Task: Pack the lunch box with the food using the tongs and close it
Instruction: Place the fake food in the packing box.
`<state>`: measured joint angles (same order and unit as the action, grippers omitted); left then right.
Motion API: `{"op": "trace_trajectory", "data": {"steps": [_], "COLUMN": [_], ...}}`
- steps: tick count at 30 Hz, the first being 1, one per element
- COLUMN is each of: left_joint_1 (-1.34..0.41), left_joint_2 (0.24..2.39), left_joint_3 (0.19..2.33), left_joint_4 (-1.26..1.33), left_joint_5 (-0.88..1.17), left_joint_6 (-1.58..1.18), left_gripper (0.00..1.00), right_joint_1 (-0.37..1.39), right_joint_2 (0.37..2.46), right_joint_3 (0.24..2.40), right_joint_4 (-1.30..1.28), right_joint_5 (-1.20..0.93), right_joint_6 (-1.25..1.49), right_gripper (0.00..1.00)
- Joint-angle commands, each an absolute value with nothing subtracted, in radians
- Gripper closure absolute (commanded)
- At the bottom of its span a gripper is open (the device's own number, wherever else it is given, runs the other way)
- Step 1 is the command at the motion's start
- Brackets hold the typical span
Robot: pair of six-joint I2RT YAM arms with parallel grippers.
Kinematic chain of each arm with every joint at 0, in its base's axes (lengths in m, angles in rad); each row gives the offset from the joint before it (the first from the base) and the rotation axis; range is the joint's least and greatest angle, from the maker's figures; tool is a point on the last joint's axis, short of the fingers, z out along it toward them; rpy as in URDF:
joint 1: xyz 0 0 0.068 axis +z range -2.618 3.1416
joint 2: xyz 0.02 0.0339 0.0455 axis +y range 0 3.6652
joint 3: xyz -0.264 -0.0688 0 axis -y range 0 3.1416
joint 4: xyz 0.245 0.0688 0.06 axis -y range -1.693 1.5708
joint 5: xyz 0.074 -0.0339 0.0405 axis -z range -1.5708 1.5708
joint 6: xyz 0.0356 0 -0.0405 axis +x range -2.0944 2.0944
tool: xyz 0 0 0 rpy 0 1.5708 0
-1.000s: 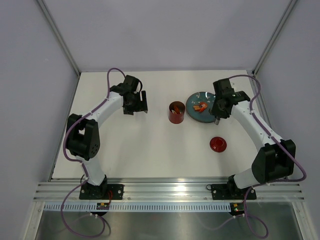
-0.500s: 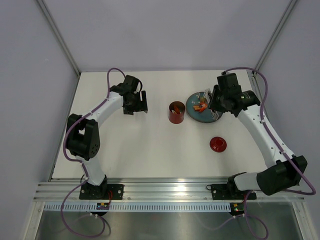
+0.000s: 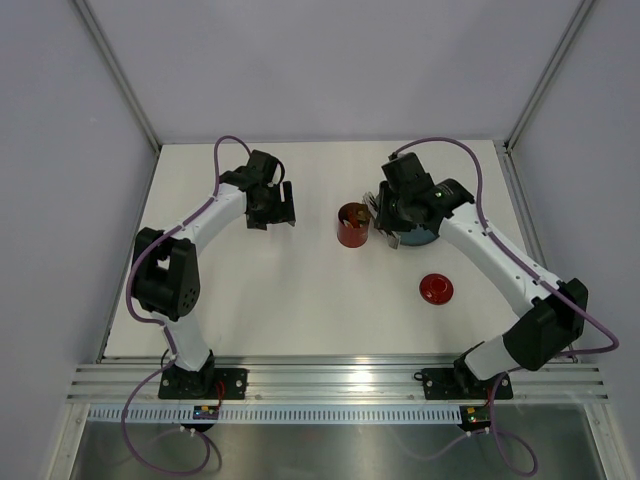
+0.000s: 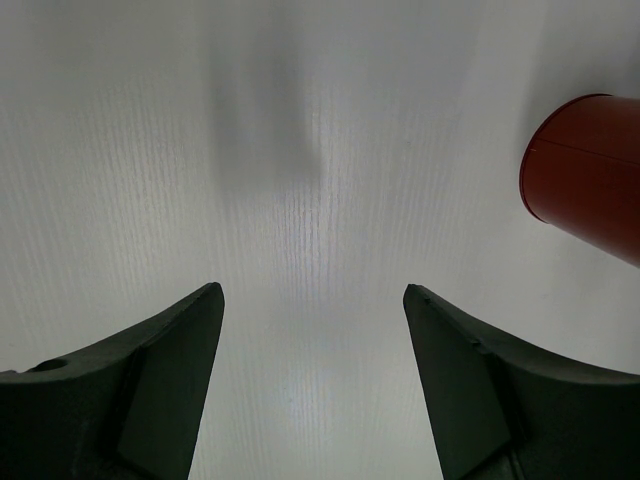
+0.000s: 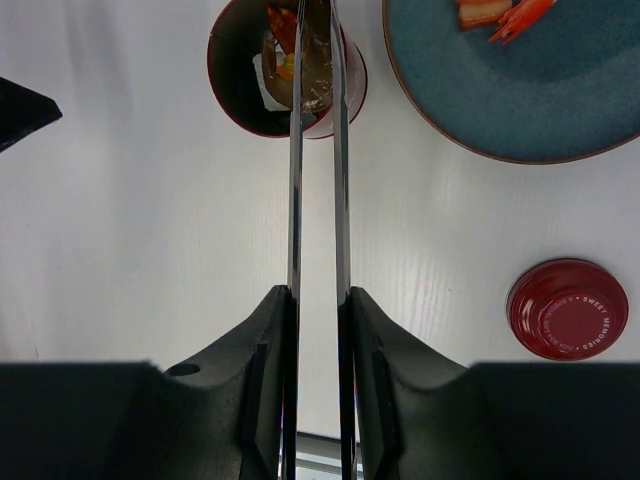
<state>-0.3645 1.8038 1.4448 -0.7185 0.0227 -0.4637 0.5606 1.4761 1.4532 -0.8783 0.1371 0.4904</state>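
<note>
The red lunch box (image 3: 353, 225) stands open mid-table, its dark red inside holding orange-red food (image 5: 285, 68). My right gripper (image 3: 386, 214) hovers just right of it, shut on the silver tongs (image 5: 294, 180). In the right wrist view the two tong arms run up from the right gripper (image 5: 318, 295) to the lunch box (image 5: 340, 95), tips nearly together over its mouth. More food (image 5: 497, 12) lies on the blue-grey plate (image 5: 520, 100). The red lid (image 3: 436, 289) rests on the table. My left gripper (image 3: 271, 206) stands open and empty to the left, the lunch box (image 4: 590, 175) at its view's right edge.
The plate (image 3: 418, 240) is largely hidden beneath my right arm in the top view. The lid (image 5: 567, 309) sits right of the tongs. The left gripper (image 4: 312, 300) hangs over bare white table. Grey walls enclose the table on three sides.
My right arm has swung left from over the plate to beside the lunch box, carrying the tongs along. The left arm has not moved.
</note>
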Motion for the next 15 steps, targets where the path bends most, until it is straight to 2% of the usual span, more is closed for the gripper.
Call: {"op": "trace_trajectory", "data": {"steps": [1, 8, 11, 15], "left_joint_1": [-0.359, -0.359, -0.360, -0.360], "left_joint_2": [1.772, 1.769, 1.773, 1.773], "left_joint_3": [1.465, 1.456, 1.454, 1.451], "left_joint_4": [-0.712, -0.707, -0.704, -0.703], "left_joint_5": [0.012, 0.015, 0.017, 0.020], "left_joint_6": [-0.460, -0.462, -0.462, -0.462], "left_gripper": [0.23, 0.23, 0.23, 0.23], "right_joint_1": [0.578, 0.594, 0.601, 0.604], "right_joint_2": [1.494, 1.520, 1.526, 1.529], "right_joint_3": [1.491, 1.486, 1.494, 1.502], "right_joint_4": [-0.833, -0.815, -0.816, -0.818], "right_joint_5": [0.137, 0.118, 0.118, 0.121], "right_joint_6": [0.503, 0.506, 0.505, 0.506], "right_gripper": [0.97, 0.88, 0.75, 0.65]}}
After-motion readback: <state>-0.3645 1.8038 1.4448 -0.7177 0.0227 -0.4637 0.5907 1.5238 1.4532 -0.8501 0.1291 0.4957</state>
